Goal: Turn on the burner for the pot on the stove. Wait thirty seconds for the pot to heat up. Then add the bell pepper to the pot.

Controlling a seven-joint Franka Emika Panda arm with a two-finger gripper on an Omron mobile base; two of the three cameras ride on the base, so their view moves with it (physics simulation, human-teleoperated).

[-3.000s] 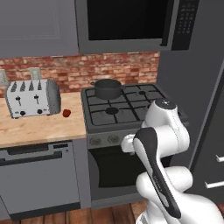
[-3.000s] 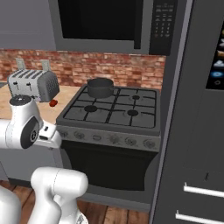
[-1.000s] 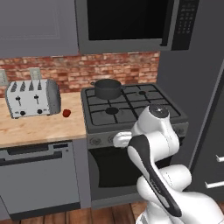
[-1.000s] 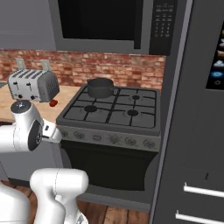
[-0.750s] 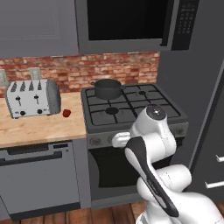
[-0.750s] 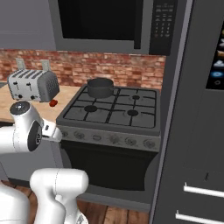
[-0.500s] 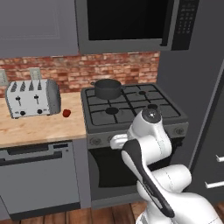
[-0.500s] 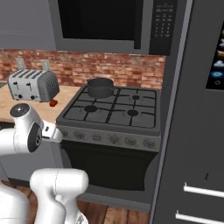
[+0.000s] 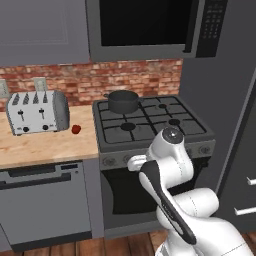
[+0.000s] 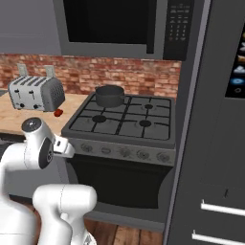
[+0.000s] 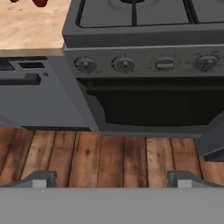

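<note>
The dark grey pot (image 9: 124, 101) (image 10: 109, 95) stands on the back left grate of the stove (image 9: 150, 125) (image 10: 124, 122), covering its burner. The red bell pepper (image 9: 76, 129) (image 10: 58, 113) (image 11: 40, 2) lies on the wooden counter (image 9: 40, 145) between the toaster and the stove. My gripper (image 11: 111, 180) is open with nothing between its fingers. It hovers low, some way out from the stove's front near its left end. In the hand view it faces the row of front knobs (image 11: 124, 64) and the oven door (image 11: 153, 105).
A silver toaster (image 9: 37, 112) (image 10: 36, 93) sits on the counter at the left. A black microwave (image 9: 150, 25) hangs over the stove. The dishwasher front (image 11: 30, 87) is left of the oven, a tall dark fridge (image 10: 215, 143) to the right, and wooden floor (image 11: 109, 157) below.
My arm has swung left and slightly down, carrying the hand toward the left end of the stove's front. The gripper stays open. Pot and bell pepper have not moved.
</note>
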